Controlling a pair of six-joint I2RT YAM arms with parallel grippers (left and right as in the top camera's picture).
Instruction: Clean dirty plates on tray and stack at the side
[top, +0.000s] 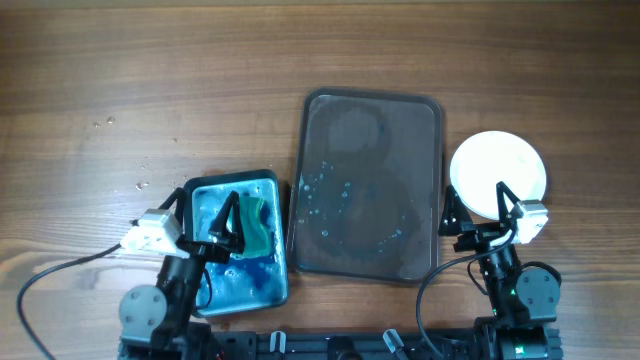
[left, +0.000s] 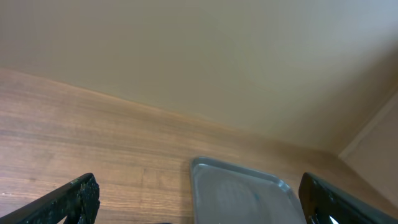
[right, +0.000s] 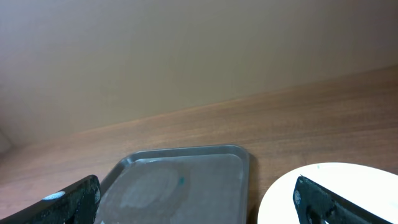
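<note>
The grey tray (top: 371, 183) lies in the middle of the table, wet with smears and blue droplets, with no plate on it. It also shows in the left wrist view (left: 239, 193) and the right wrist view (right: 180, 180). A white plate (top: 497, 171) sits on the table right of the tray, also in the right wrist view (right: 323, 193). My left gripper (top: 228, 222) is open and empty over a blue basin (top: 237, 240) that holds a green sponge (top: 257, 228). My right gripper (top: 478, 212) is open and empty at the plate's near edge.
Small water drops (top: 140, 185) lie on the wooden table left of the basin. A black cable (top: 60, 268) runs from the left arm across the front left. A plain wall stands behind the table's far edge.
</note>
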